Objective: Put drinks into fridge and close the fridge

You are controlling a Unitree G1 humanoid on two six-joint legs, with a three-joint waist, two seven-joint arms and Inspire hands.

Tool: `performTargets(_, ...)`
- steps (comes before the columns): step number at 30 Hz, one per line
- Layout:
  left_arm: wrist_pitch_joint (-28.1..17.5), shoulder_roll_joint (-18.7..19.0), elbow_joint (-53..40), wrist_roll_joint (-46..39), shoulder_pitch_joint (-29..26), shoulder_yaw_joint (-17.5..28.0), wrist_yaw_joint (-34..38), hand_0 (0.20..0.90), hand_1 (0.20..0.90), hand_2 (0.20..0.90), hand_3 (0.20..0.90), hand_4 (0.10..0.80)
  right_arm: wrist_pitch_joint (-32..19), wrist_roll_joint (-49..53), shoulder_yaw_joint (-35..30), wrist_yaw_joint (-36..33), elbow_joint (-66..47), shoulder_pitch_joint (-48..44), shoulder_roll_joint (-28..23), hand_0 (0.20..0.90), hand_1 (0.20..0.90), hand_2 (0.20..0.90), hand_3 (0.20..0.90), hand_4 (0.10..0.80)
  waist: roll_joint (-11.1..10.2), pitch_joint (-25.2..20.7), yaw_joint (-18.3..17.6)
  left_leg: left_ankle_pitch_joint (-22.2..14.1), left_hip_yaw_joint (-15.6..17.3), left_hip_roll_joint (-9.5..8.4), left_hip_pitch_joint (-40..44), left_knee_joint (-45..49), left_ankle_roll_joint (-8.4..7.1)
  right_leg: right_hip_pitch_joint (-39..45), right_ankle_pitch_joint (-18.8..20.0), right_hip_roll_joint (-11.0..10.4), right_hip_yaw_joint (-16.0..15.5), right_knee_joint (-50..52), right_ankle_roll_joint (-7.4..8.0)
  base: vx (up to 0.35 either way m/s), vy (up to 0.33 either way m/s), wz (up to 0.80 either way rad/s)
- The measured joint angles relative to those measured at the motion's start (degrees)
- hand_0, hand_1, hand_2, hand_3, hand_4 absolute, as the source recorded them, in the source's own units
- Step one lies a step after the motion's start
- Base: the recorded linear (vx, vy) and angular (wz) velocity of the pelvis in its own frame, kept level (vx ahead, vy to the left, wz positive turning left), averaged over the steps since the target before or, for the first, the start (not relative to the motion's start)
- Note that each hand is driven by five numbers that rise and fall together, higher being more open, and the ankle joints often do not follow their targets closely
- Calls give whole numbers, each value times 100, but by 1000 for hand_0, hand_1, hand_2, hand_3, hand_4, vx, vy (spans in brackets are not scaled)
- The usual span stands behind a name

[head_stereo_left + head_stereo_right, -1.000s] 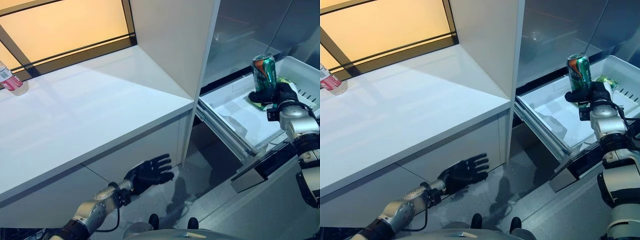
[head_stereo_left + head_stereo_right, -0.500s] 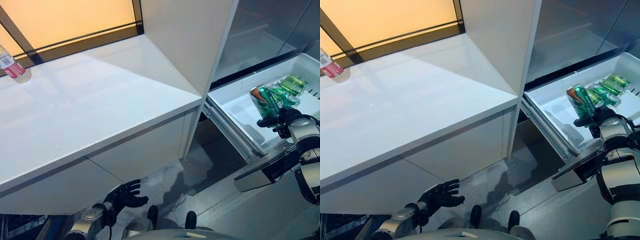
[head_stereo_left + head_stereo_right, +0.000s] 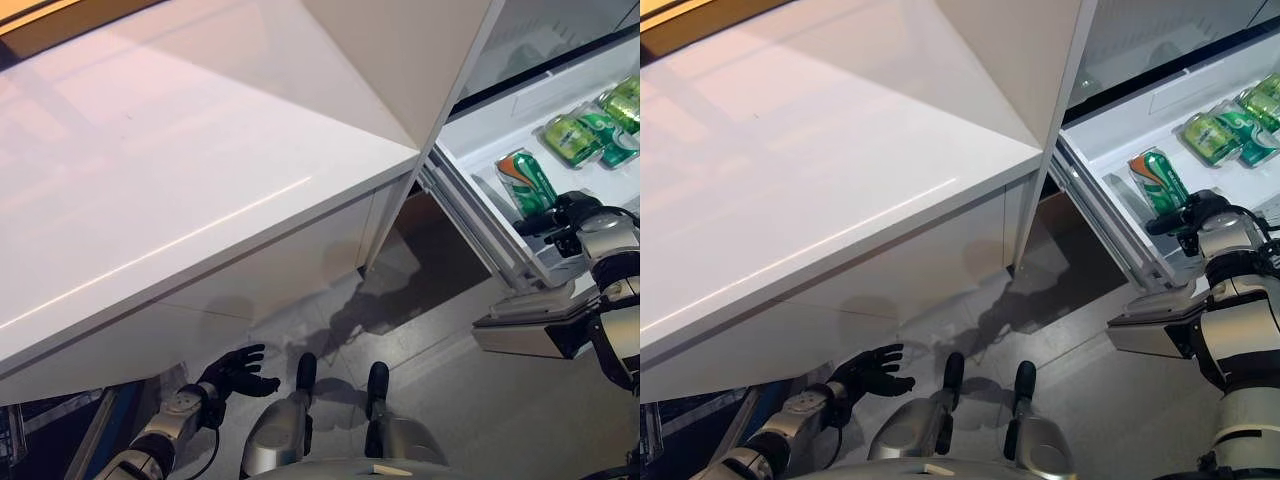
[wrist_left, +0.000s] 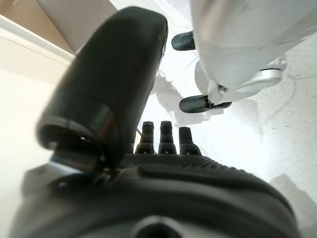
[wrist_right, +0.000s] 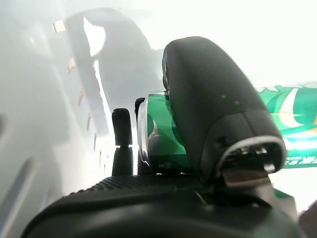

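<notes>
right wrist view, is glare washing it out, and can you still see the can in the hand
Right wrist view: glare bleaches the white fridge drawer, yet the green soda can shows between the right hand's dark thumb and fingers. Left eye view: evenly lit; a bright streak crosses the glossy white countertop. Left wrist view: the left hand is a dark bulk against bright floor.

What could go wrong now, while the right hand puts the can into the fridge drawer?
The right hand holds the green can tilted inside the open drawer; released so, it may roll. Three more cans lie further back, and it could knock them. The drawer stands out far, so the arm may bump its front.
</notes>
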Motion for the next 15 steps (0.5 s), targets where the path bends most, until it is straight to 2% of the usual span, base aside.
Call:
performTargets(5, -22, -1, -20, 0, -295, -4, 2, 900, 900, 900, 900, 800, -23, -258, 194, 132, -63, -43, 0, 300, 300, 300, 200, 100, 13, 82, 19, 0, 96, -4, -70, 0, 0, -102, 11, -5, 65, 0, -1, -32, -33, -6)
performTargets(15, -54, -36, -171, -3, -395, -19, 123, 900, 900, 900, 900, 800, -77, -1282, 703, 471, -49, -504, 1, 300, 300, 300, 200, 100, 117, 275, -51, 0, 141, 7, -87, 31, 0, -136, 39, -19, 71, 25, -15, -5, -4, -2)
